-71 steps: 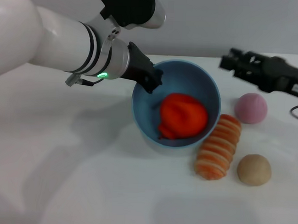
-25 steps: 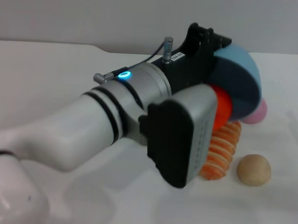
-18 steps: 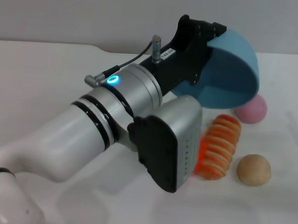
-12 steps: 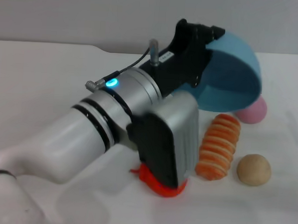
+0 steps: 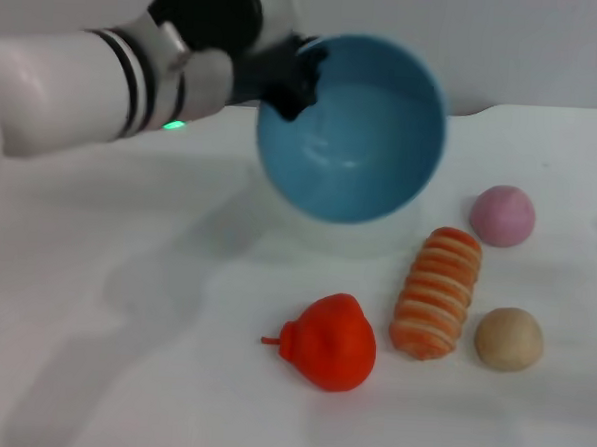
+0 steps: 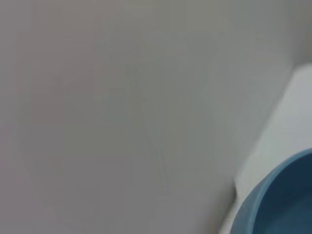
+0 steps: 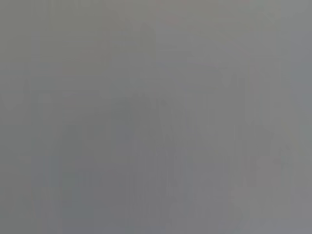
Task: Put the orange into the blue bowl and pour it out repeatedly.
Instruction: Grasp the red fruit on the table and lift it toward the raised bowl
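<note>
The blue bowl (image 5: 355,136) hangs above the table at the back, tipped so its empty inside faces the head view. My left gripper (image 5: 291,75) is shut on the bowl's upper left rim. A slice of that same blue bowl (image 6: 280,200) shows in the left wrist view. The orange (image 5: 330,342) lies on the white table in front of the bowl, stem pointing left, free of any gripper. My right gripper shows in no view.
An orange-and-cream striped bread roll (image 5: 437,292) lies right of the orange. A tan ball (image 5: 509,338) sits further right and a pink ball (image 5: 502,215) behind it. The white table (image 5: 120,374) stretches off to the left.
The left arm has swung back up and left, turning the bowl from upended to open-side forward. The orange dropped out and now lies on the table.
</note>
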